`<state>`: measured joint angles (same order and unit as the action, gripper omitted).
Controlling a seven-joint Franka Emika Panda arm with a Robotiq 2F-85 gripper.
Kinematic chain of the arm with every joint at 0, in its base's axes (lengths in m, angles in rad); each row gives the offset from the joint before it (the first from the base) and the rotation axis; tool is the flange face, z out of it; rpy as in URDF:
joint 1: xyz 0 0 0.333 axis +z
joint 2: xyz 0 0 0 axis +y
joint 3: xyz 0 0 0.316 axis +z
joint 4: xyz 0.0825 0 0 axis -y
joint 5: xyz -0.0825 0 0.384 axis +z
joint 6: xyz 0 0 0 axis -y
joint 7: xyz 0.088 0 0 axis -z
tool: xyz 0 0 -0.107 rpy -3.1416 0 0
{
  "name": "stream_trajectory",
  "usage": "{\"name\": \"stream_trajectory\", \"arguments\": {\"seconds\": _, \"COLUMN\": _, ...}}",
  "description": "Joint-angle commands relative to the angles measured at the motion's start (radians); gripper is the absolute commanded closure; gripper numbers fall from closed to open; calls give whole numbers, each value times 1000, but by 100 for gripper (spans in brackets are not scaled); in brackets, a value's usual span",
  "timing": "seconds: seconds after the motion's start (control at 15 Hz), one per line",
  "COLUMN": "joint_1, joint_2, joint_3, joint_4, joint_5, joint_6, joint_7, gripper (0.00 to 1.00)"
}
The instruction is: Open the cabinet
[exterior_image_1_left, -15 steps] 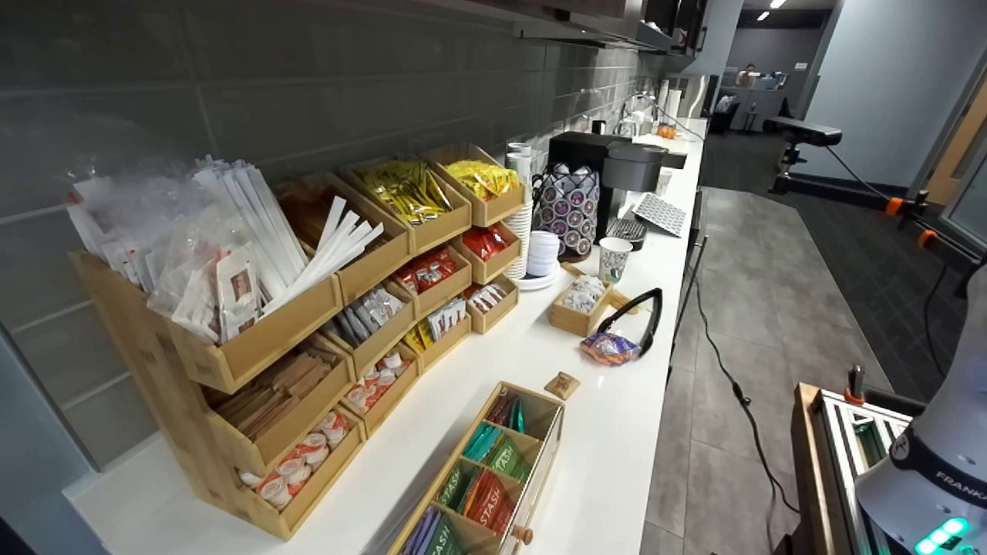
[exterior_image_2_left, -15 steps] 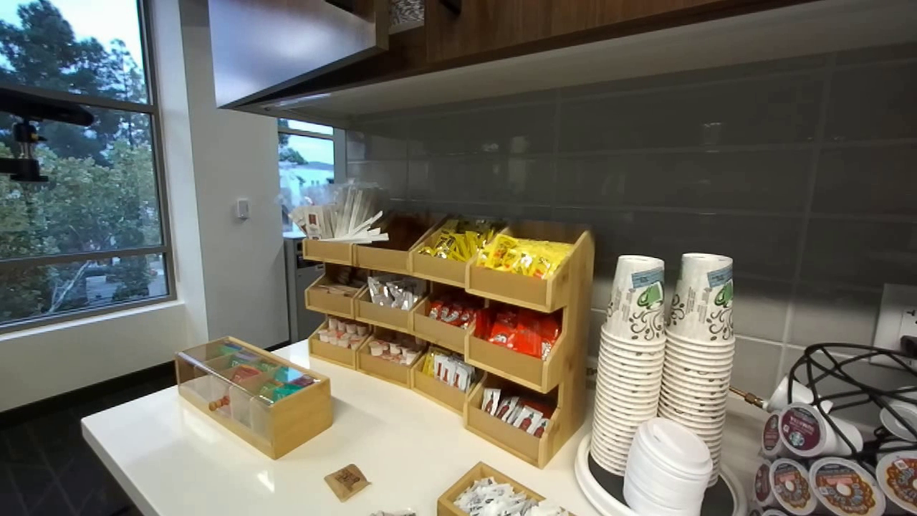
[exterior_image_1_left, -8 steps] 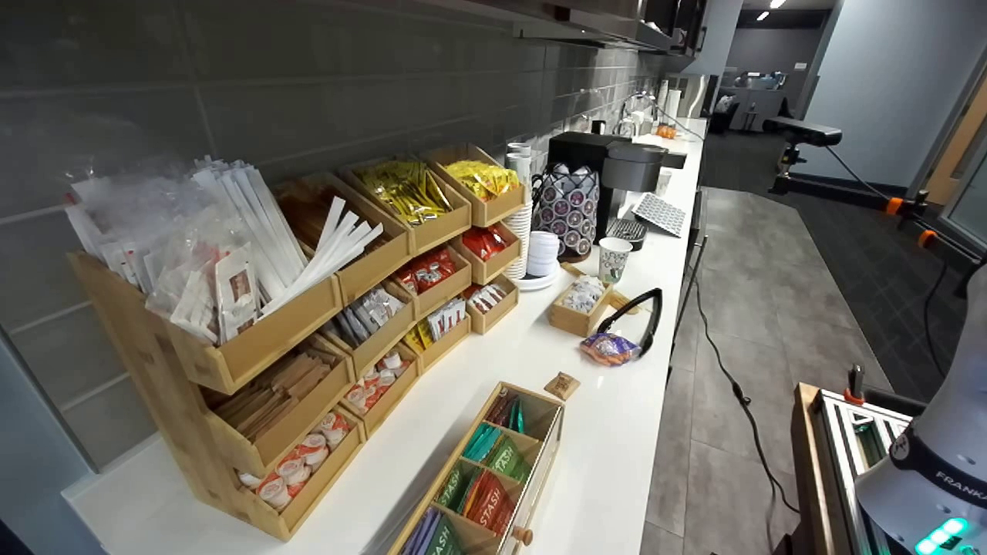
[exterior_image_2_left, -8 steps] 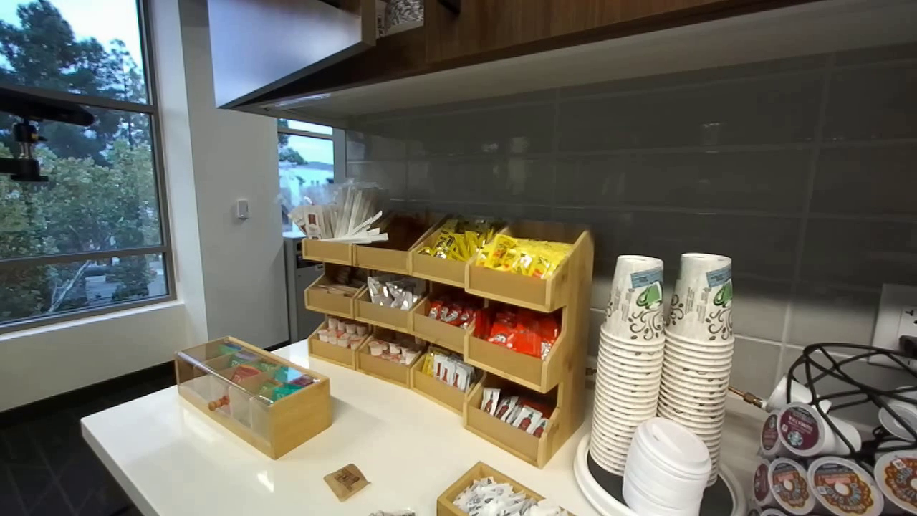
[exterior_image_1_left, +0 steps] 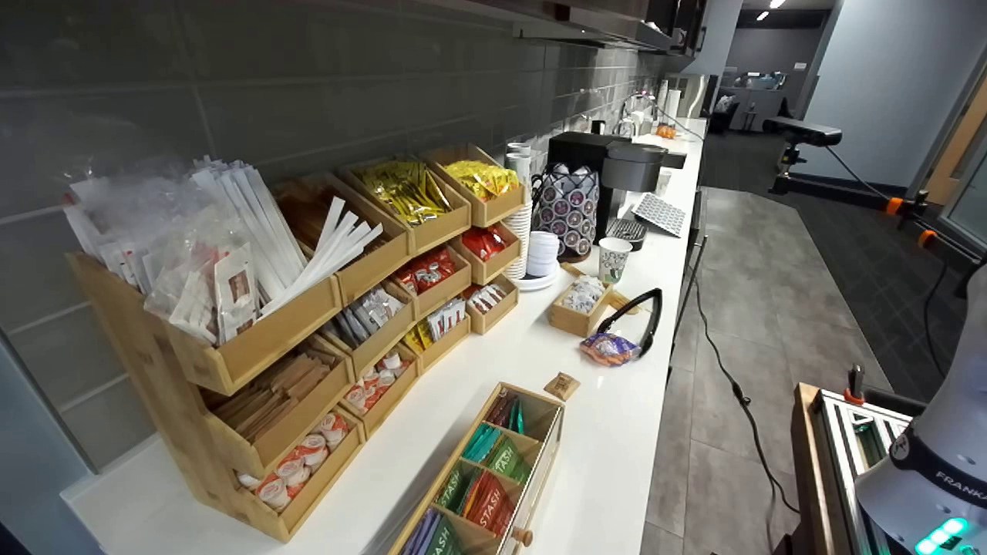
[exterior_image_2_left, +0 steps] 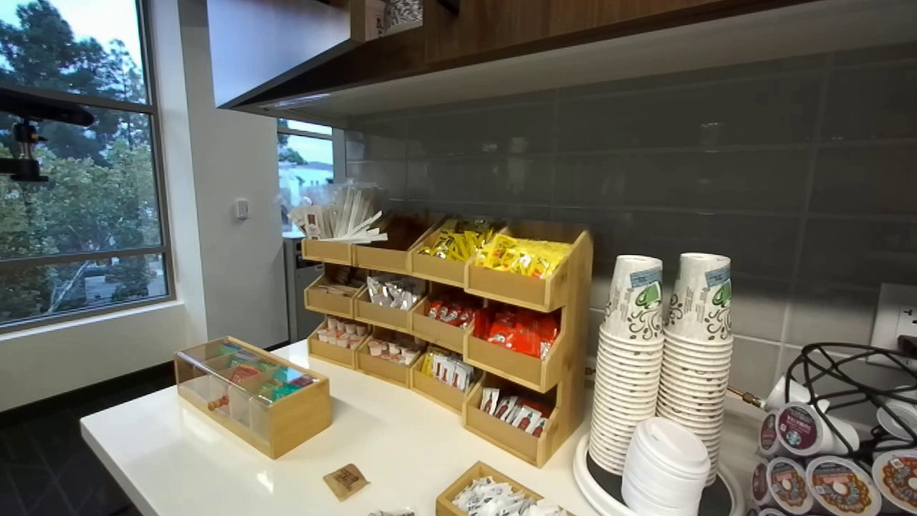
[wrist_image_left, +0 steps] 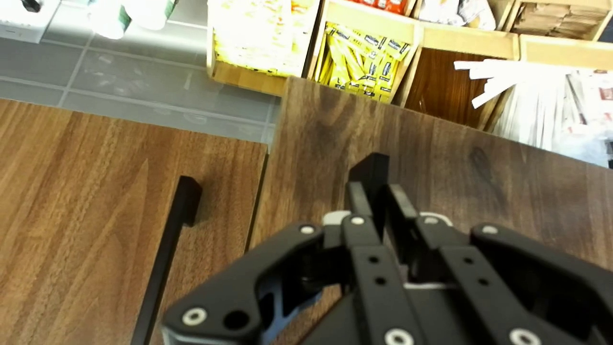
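A wooden upper cabinet door [wrist_image_left: 455,158] with a black bar handle [wrist_image_left: 368,167] fills the lower right of the wrist view. My gripper [wrist_image_left: 379,195] has its fingers on both sides of this handle, close against it, and looks shut on it. The lower part of the handle is hidden behind the fingers. In an exterior view the same door [exterior_image_2_left: 279,46] stands swung partly out at the top left. Items inside the cabinet [exterior_image_2_left: 402,14] show past its free edge. The gripper is out of view in both exterior views.
A neighbouring door [wrist_image_left: 96,191] with its own black handle [wrist_image_left: 165,249] is left of mine. Below stand a wooden condiment rack [exterior_image_2_left: 573,322], cup stacks [exterior_image_2_left: 630,387] and a tea box [exterior_image_2_left: 301,419] on the white counter [exterior_image_2_left: 401,459]. The arm's base [exterior_image_1_left: 925,478] is across from the counter.
The cabinet door has swung further open. Its free edge has moved left in an exterior view, and more of the cabinet's inside shows. The counter items have not moved.
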<state>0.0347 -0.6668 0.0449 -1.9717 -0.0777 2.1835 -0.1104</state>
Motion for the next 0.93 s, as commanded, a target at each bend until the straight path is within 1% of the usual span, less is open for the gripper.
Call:
{"name": "stream_trajectory", "arguments": {"seconds": 0.0, "joint_1": 6, "joint_2": 2, "joint_3": -2, "joint_4": 4, "joint_5": -6, "joint_6": -3, "joint_7": 3, "gripper": 85}}
{"name": "stream_trajectory", "arguments": {"seconds": 0.27, "joint_1": 6, "joint_2": 2, "joint_3": -1, "joint_4": 4, "joint_5": -7, "joint_6": -4, "joint_7": 3, "gripper": 85}}
{"name": "stream_trajectory", "arguments": {"seconds": 0.33, "joint_1": 27, "joint_2": 4, "joint_3": -13, "joint_4": 2, "joint_5": 21, "joint_6": -7, "joint_7": -7, "gripper": 96}}
{"name": "stream_trajectory", "arguments": {"seconds": 0.4, "joint_1": 34, "joint_2": 8, "joint_3": 3, "joint_4": 1, "joint_5": 16, "joint_6": -14, "joint_7": -7, "gripper": 96}}
{"name": "stream_trajectory", "arguments": {"seconds": 0.53, "joint_1": 76, "joint_2": 3, "joint_3": 51, "joint_4": -9, "joint_5": 27, "joint_6": -31, "joint_7": -18, "gripper": 96}}
{"name": "stream_trajectory", "arguments": {"seconds": 0.6, "joint_1": 77, "joint_2": -2, "joint_3": 75, "joint_4": -11, "joint_5": 21, "joint_6": -34, "joint_7": -3, "gripper": 96}}
{"name": "stream_trajectory", "arguments": {"seconds": 0.87, "joint_1": 83, "joint_2": -15, "joint_3": 89, "joint_4": -11, "joint_5": 6, "joint_6": -48, "joint_7": 6, "gripper": 96}}
